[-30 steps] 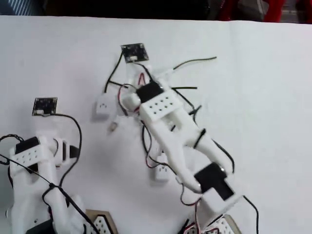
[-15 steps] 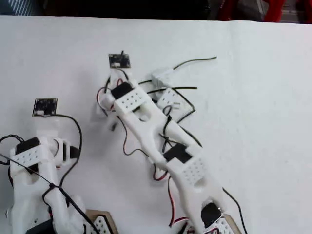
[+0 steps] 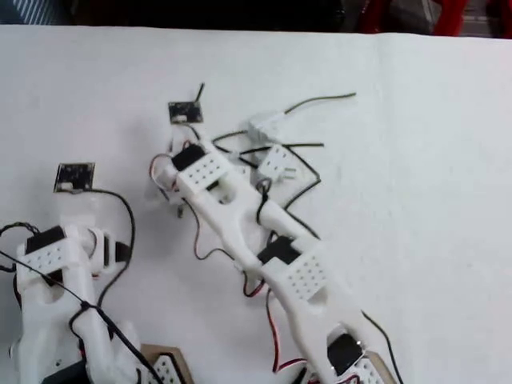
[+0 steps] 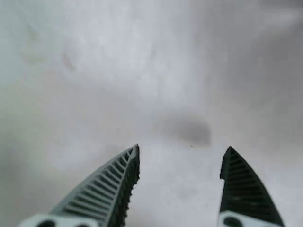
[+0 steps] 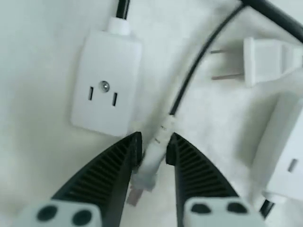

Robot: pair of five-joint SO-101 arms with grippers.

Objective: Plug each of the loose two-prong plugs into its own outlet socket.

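Note:
My right gripper point(image 5: 154, 142) is shut on a slim white plug point(image 5: 150, 163) at the end of a black cord point(image 5: 189, 82). A white outlet socket point(image 5: 106, 85) lies flat on the table just beyond the fingertips, slots facing up. A loose white two-prong plug point(image 5: 262, 59) lies off to one side, prongs pointing toward the cord. In the high view the right arm point(image 3: 240, 208) stretches from the front edge to the left-centre of the table. My left gripper point(image 4: 183, 150) stands open over bare white table, near the left arm point(image 3: 48, 264) at the front left.
Another white socket block point(image 3: 276, 160) and a white plug point(image 3: 266, 125) lie among tangled black cords point(image 3: 308, 180) just right of the right arm's wrist. Red and black arm wires point(image 3: 204, 240) trail beside the arm. The table's right half point(image 3: 432, 176) is bare white.
The right arm has swung left and stretched out, its wrist moving from the cord tangle at centre to the left socket. The left arm has not moved.

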